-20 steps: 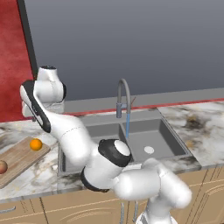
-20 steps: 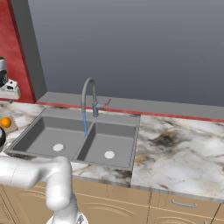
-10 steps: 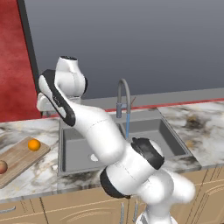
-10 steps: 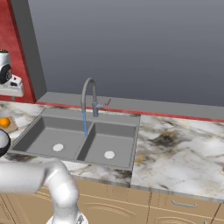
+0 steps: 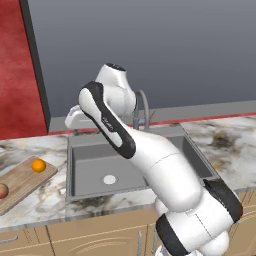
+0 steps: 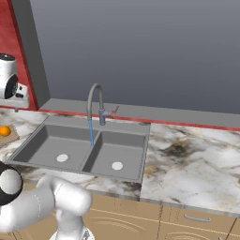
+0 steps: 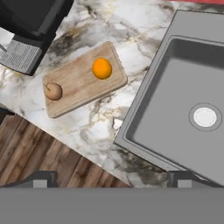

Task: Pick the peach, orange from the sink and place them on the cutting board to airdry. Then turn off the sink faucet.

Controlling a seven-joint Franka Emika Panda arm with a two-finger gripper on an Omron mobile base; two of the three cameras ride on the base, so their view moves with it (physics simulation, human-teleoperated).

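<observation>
Orange [image 7: 102, 68] and peach [image 7: 53, 91] now lie apart on the cutting board [image 7: 78, 83] beside the sink [image 7: 175, 109]. My claw [image 7: 111, 177], released and empty, has lifted away; farther off, the faucet [image 6: 95, 105] is running, awaiting shutoff.

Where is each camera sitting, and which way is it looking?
Left base view: behind the arm's left, looking down at the sink, cutting board, orange, peach; the white arm shows.
Right base view: behind its right, facing the sink faucet; an arm joint shows low.
Hand view: high above, looking down; dark fingertips.
Shared: sink, board, orange.
</observation>
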